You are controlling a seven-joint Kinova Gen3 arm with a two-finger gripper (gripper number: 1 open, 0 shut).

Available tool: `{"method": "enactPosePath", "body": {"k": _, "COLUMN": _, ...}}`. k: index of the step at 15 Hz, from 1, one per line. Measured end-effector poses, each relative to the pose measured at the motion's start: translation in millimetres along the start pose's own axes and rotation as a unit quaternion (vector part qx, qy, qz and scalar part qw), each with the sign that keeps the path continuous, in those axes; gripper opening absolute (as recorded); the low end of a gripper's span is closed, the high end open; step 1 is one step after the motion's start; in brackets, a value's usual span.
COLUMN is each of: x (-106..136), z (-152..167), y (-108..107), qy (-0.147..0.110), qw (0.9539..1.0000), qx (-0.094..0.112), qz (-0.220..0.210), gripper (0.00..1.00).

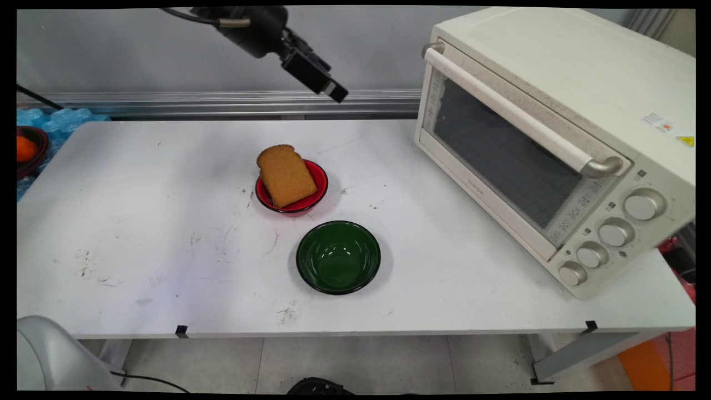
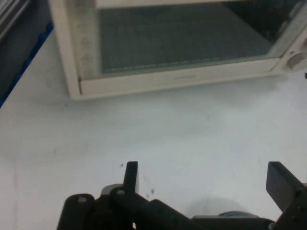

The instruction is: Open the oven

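My black gripper point(image 1: 333, 89) hangs high above the table's back edge, tilted down to the right toward the toaster oven point(image 1: 555, 139). In the hand view the gripper point(image 2: 206, 175) is open, its two fingers point(image 2: 130, 173) wide apart with only bare white table between them. The cream oven point(image 2: 172, 52) fills the top of that view, its glass door shut. A brown slice of bread point(image 1: 284, 174) leans in a red bowl point(image 1: 314, 195) at mid-table, below and left of the gripper. An empty green bowl point(image 1: 338, 256) sits just in front of it.
The oven takes up the table's right side, its handle point(image 1: 516, 114) and knobs point(image 1: 614, 230) facing left and forward. Off the left end lie a dark bowl holding an orange fruit point(image 1: 25, 148) and blue wrapped bottles point(image 1: 61, 121). A metal rail point(image 1: 222, 103) runs behind the table.
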Motion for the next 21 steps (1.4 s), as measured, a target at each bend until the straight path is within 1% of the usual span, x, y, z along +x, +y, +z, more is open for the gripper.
{"method": "enactPosePath", "body": {"k": 3, "x": 19, "z": 7, "y": 16, "qy": 0.005, "qw": 0.9997, "qx": -0.004, "qz": 0.024, "gripper": 1.0}}
{"method": "enactPosePath", "body": {"k": 5, "x": 32, "z": 13, "y": 25, "qy": 0.009, "qw": 0.9994, "qx": -0.005, "qz": 0.032, "gripper": 1.0}}
{"method": "enactPosePath", "body": {"k": 8, "x": 53, "z": 25, "y": 41, "qy": 0.017, "qw": 0.9991, "qx": -0.006, "qz": 0.038, "gripper": 1.0}}
{"method": "enactPosePath", "body": {"k": 11, "x": 73, "z": 38, "y": 53, "qy": 0.025, "qw": 0.999, "qx": -0.001, "qz": 0.036, "gripper": 1.0}}
{"method": "enactPosePath", "body": {"k": 14, "x": 92, "z": 55, "y": 64, "qy": 0.033, "qw": 0.9989, "qx": 0.01, "qz": 0.031, "gripper": 1.0}}
{"method": "enactPosePath", "body": {"k": 17, "x": 106, "z": 69, "y": 70, "qy": 0.038, "qw": 0.9988, "qx": 0.021, "qz": 0.022, "gripper": 1.0}}
{"method": "enactPosePath", "body": {"k": 21, "x": 125, "z": 91, "y": 76, "qy": 0.041, "qw": 0.9983, "qx": 0.042, "qz": -0.001, "gripper": 1.0}}
